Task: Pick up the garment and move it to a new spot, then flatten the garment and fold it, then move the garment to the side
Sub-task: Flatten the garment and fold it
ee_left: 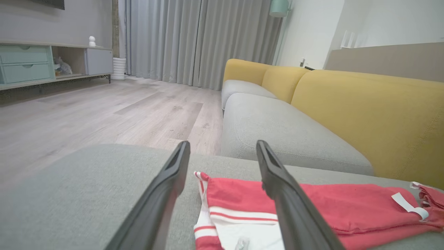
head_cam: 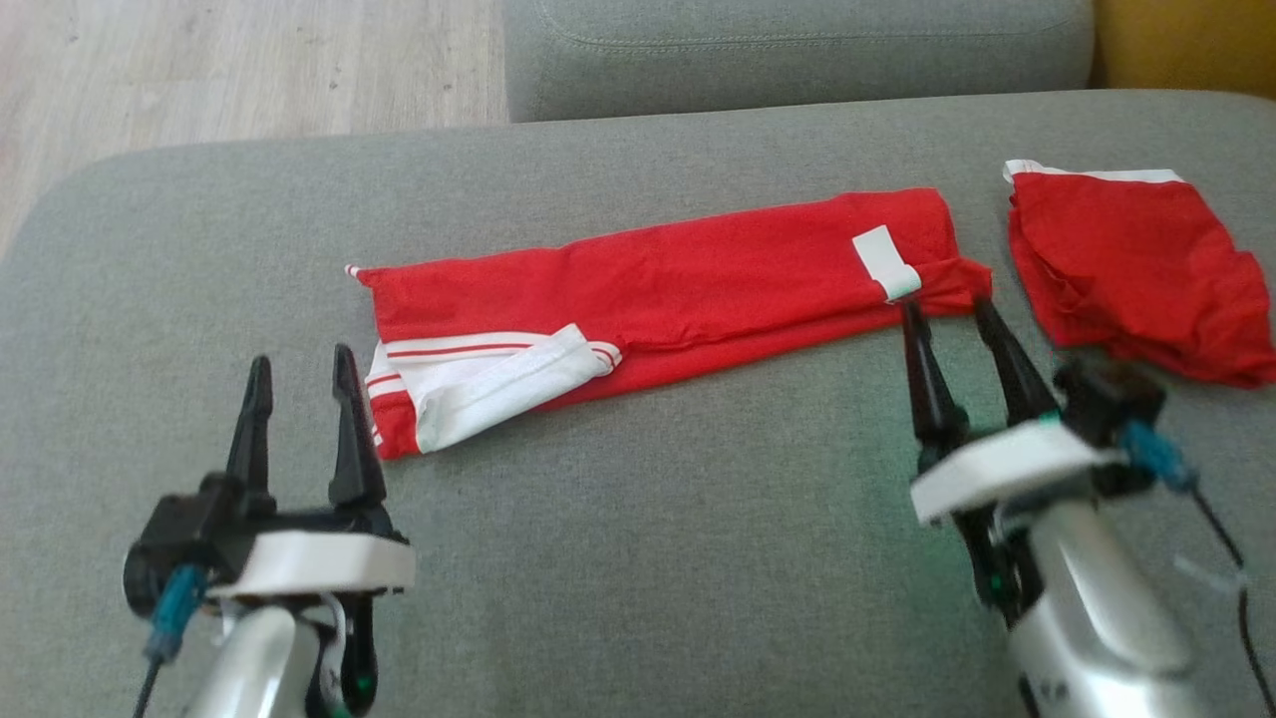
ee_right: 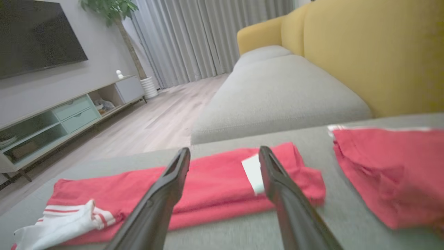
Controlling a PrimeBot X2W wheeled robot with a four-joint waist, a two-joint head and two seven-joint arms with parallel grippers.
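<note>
1. Now the red garment point(head_cam: 678, 289) lies folded long on the sofa seat point(head_cam: 638, 558).
2. Left gripper point(head_cam: 302, 359) and right gripper point(head_cam: 945, 304) — both wide, empty — hover at its ends.
3. A shallow pinch could spill the fold.

red garment point(head_cam: 698, 284), folded lengthwise, lying flat

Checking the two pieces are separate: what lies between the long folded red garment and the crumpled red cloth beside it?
A bare strip of grey sofa cushion, seen in the head view; the red garment and the red cloth lie apart.
</note>
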